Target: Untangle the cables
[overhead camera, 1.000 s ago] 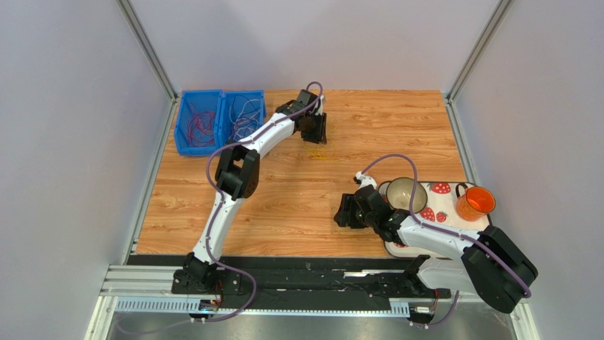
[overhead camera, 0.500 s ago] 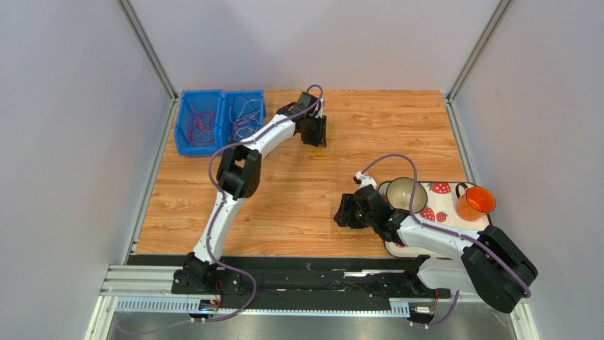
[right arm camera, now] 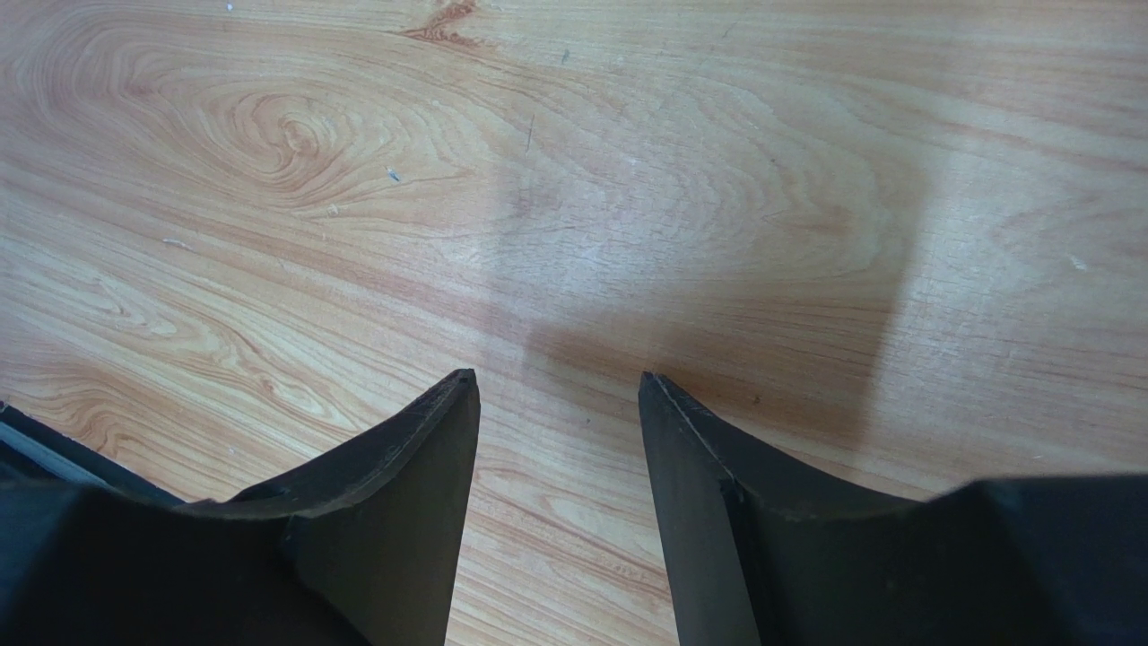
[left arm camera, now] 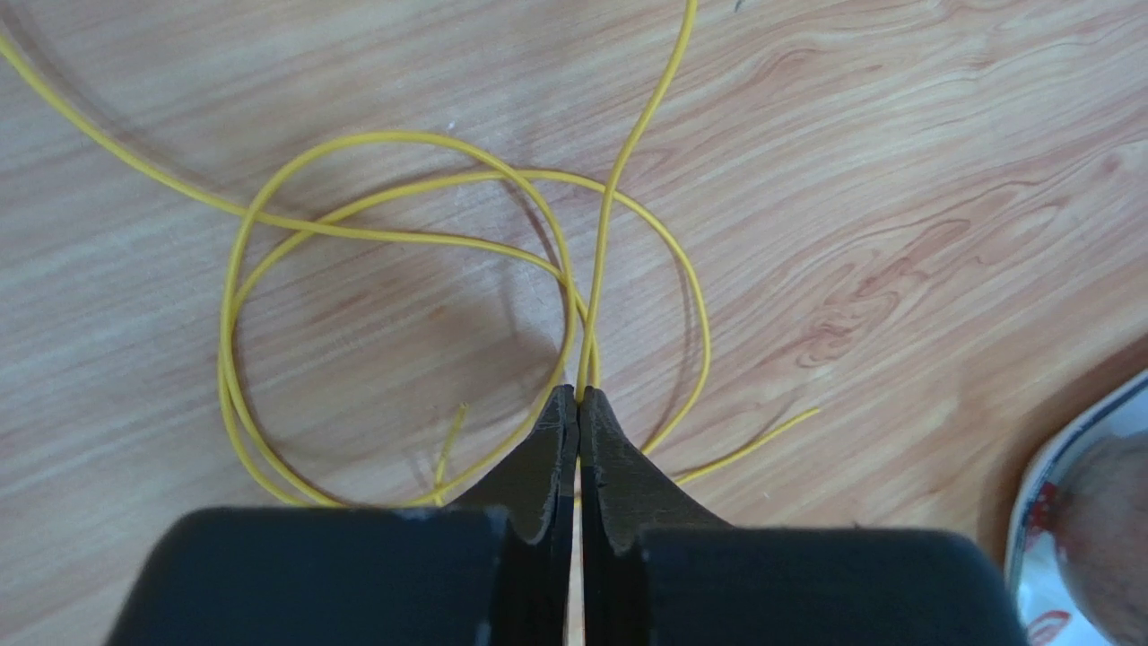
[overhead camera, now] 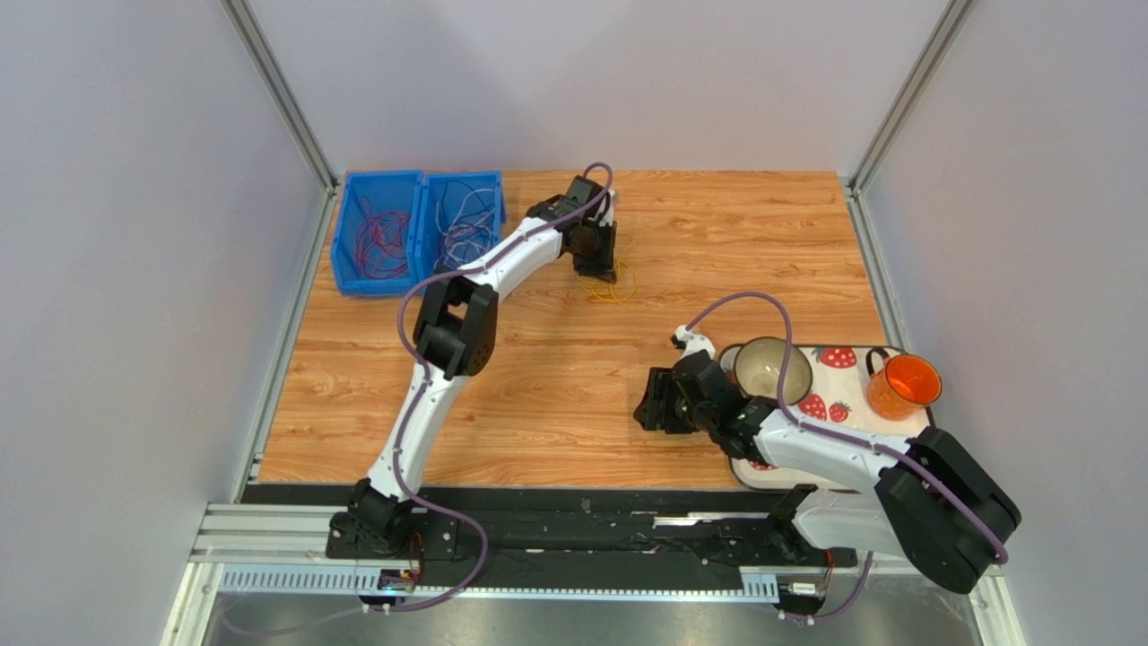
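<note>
Surveying the top external view: left end effector [overhead camera: 601, 269] reaches to the far middle of the worktop [overhead camera: 539, 390], tips down on a faint yellow cable [overhead camera: 616, 291]; two blue bins [overhead camera: 421, 229] at the far left corner hold the other cables [overhead camera: 384, 240], red and purple loops, well apart from the yellow one; right end effector [overhead camera: 651, 404] sits low at the near right, just beside a strawberry-print tray [overhead camera: 842, 404] carrying a bowl [overhead camera: 772, 370] and an orange cup [overhead camera: 903, 386].

Left wrist view: fingers pressed together, pinching the yellow cable where two strands meet at the tips; the cable lies flat in overlapping loops that cross one another, one long end running off the top edge; the tray rim shows at the lower right corner.

Right wrist view: fingers spread, nothing between them; bare wood grain only.

Step judged in hand: grip made on one cable, lift pending. Next move likely calls for a slow, straight raise so the loops slide free rather than cinch. Obstruction: the cable's own crossings; the tray lies near, the right arm well apart.
</note>
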`<control>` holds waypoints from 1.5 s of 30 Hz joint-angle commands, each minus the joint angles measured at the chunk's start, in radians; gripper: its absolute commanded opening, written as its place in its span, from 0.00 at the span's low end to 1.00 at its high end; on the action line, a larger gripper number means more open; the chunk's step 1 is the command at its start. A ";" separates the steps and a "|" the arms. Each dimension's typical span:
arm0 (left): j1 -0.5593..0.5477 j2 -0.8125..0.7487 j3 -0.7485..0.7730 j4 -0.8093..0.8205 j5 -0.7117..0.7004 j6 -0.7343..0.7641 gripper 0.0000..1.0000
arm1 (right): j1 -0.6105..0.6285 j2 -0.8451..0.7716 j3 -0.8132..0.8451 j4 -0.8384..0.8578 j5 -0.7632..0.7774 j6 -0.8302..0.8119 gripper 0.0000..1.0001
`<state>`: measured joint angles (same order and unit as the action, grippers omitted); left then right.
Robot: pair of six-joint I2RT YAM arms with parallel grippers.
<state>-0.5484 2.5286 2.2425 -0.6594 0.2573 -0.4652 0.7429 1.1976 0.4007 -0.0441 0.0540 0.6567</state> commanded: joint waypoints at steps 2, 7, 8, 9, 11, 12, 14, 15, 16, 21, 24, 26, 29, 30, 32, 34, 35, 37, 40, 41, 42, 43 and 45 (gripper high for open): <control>0.004 -0.102 0.127 -0.066 0.027 -0.003 0.00 | 0.001 0.033 -0.007 -0.062 -0.005 -0.016 0.55; 0.015 -0.258 0.239 -0.135 0.037 0.026 0.00 | 0.001 0.030 -0.007 -0.066 0.003 -0.011 0.54; 0.016 -0.284 0.252 -0.155 0.040 0.030 0.00 | 0.001 0.028 -0.008 -0.066 0.004 -0.011 0.54; 0.018 -0.339 0.278 -0.169 0.045 0.036 0.00 | 0.001 0.026 -0.007 -0.068 0.007 -0.009 0.54; 0.018 -0.407 0.293 -0.187 0.072 0.043 0.00 | 0.001 0.016 -0.013 -0.069 0.012 -0.006 0.54; 0.018 -0.480 0.292 -0.186 0.085 0.049 0.00 | 0.001 0.011 -0.016 -0.071 0.014 -0.003 0.54; 0.018 -0.559 0.278 -0.178 0.123 0.054 0.00 | 0.001 -0.006 -0.020 -0.076 0.014 -0.003 0.54; 0.018 -0.635 0.255 -0.177 0.131 0.062 0.00 | 0.000 -0.013 -0.022 -0.079 0.018 -0.002 0.54; 0.018 -0.675 0.237 -0.175 0.144 0.065 0.00 | 0.001 -0.021 -0.022 -0.088 0.018 0.000 0.54; 0.018 -0.959 -0.100 -0.157 0.122 0.114 0.00 | 0.001 -0.125 0.012 -0.178 0.026 0.004 0.54; 0.019 -1.131 -0.426 -0.106 0.073 0.102 0.00 | 0.001 -0.237 0.076 -0.292 0.063 0.008 0.55; 0.019 -1.252 -0.597 -0.025 0.082 0.083 0.00 | 0.001 -0.277 0.122 -0.361 0.092 0.004 0.57; 0.019 -1.362 -0.886 0.064 0.111 0.022 0.00 | 0.001 -0.316 0.207 -0.405 0.113 0.000 0.57; 0.019 -1.381 -1.000 0.082 0.128 -0.001 0.00 | 0.001 -0.308 0.231 -0.413 0.113 -0.002 0.57; 0.019 -1.416 -1.127 0.119 0.152 -0.019 0.00 | 0.001 -0.285 0.292 -0.431 0.109 -0.002 0.57; 0.019 -1.432 -1.185 0.147 0.149 -0.029 0.00 | 0.001 -0.242 0.340 -0.439 0.101 0.001 0.57; 0.019 -1.433 -1.228 0.153 0.145 -0.032 0.00 | 0.001 -0.227 0.352 -0.442 0.093 0.001 0.57; 0.019 -1.426 -1.248 0.165 0.129 -0.026 0.00 | 0.000 -0.182 0.374 -0.444 0.087 0.004 0.57; 0.019 -1.381 -1.259 0.169 0.085 -0.006 0.00 | 0.001 -0.153 0.383 -0.435 0.096 0.012 0.56; 0.019 -1.348 -1.255 0.170 0.071 -0.001 0.00 | 0.001 -0.144 0.369 -0.430 0.090 0.017 0.56; 0.019 -1.329 -1.247 0.170 0.056 0.008 0.00 | 0.001 -0.142 0.359 -0.421 0.087 0.020 0.56; 0.018 -1.306 -1.242 0.170 0.033 0.013 0.00 | 0.001 -0.142 0.348 -0.406 0.084 0.026 0.56; 0.019 -1.239 -1.210 0.161 0.016 0.016 0.00 | 0.001 -0.142 0.316 -0.399 0.081 0.030 0.56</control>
<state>-0.5312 1.1927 0.9695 -0.5426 0.3336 -0.4671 0.7429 1.0611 0.7471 -0.4698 0.1318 0.6659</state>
